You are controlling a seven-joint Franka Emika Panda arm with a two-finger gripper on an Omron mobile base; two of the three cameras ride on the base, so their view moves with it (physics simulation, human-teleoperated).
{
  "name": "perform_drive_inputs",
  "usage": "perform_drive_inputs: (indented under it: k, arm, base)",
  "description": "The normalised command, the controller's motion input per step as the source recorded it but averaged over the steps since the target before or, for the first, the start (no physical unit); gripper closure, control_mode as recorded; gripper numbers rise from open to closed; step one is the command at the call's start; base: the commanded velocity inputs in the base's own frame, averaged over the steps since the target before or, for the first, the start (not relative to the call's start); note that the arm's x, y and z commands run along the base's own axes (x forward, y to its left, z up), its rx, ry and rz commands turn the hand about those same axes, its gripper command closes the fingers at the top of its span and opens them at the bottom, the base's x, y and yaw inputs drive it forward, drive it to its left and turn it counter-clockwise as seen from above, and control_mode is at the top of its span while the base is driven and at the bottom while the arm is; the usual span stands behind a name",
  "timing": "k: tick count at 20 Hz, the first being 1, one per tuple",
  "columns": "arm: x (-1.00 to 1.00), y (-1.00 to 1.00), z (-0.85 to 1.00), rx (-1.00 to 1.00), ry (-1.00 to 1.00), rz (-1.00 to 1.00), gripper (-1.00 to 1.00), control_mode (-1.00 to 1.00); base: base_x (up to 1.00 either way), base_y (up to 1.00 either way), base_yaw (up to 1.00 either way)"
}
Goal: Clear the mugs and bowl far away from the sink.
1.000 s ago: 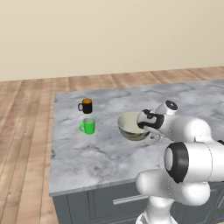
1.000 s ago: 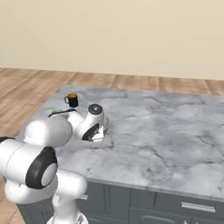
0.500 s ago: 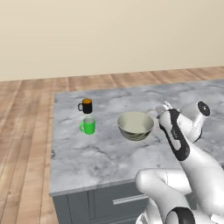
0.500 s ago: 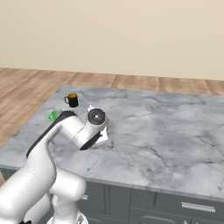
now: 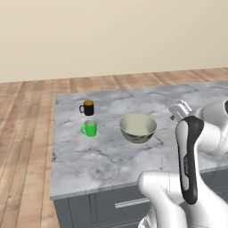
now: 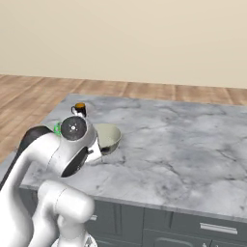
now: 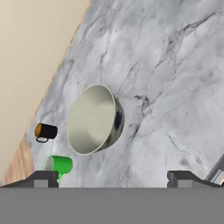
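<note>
Arm withdrawn from bowl (image 5: 138,128), fingers (image 7: 43,177) spread.

Counter (image 5: 102,156): grey-white marble, darker veining; cabinet front below dark grey with a silver handle. Bowl (image 5: 138,128): pale cream inside, mottled grey-beige outside. Black mug (image 5: 87,107): black shell, orange interior. Green mug (image 5: 90,128): bright green outside, pale inside. Floor (image 5: 22,133): light brown wood planks. Wall (image 5: 111,35): plain beige. Arm (image 5: 191,164): white with dark joints; claw (image 7: 113,177) fingertips dark.
</note>
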Motion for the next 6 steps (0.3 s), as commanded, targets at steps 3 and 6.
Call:
perform_drive_inputs:
  k: [3, 6]
  arm:
    - [-1.00, 0.25, 1.00, -0.11, 0.00, 0.06, -1.00, -1.00]
    - [-1.00, 0.44, 1.00, -0.08, 0.06, 0.15, -1.00, -1.00]
  base:
    - [0.00, 0.00, 0.00]
    - [0.00, 0.00, 0.00]
